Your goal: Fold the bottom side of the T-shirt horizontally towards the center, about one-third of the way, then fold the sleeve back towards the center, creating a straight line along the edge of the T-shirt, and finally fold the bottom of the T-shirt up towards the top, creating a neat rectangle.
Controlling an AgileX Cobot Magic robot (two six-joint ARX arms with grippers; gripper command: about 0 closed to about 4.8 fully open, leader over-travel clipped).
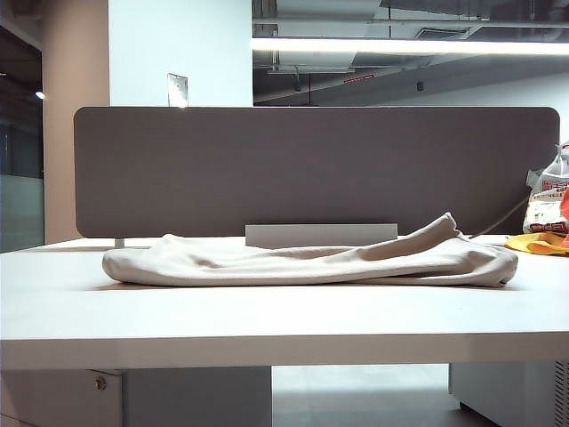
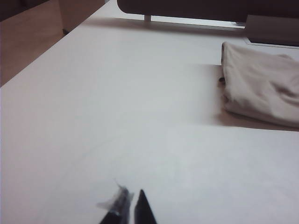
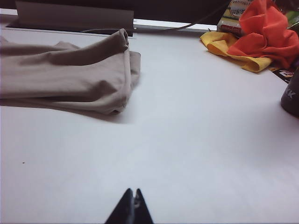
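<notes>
Nearest, both grippers sit low over bare table (image 1: 267,320), pulled back so the cloth lies undisturbed. The left gripper (image 2: 128,207) has its jaws together, gripping nothing (a pale scrap clings to 1 tip); the T-shirt (image 2: 261,86) lies at its 2 o'clock. The right gripper (image 3: 131,210) is likewise pinched closed and empty, with the shirt at 11 o'clock. Farther off, the garment rests folded into a long flat bundle, so the folding looks finished. Beyond, at 1 o'clock, lie a yellow cloth (image 3: 233,49) and an orange cloth (image 3: 264,28).
</notes>
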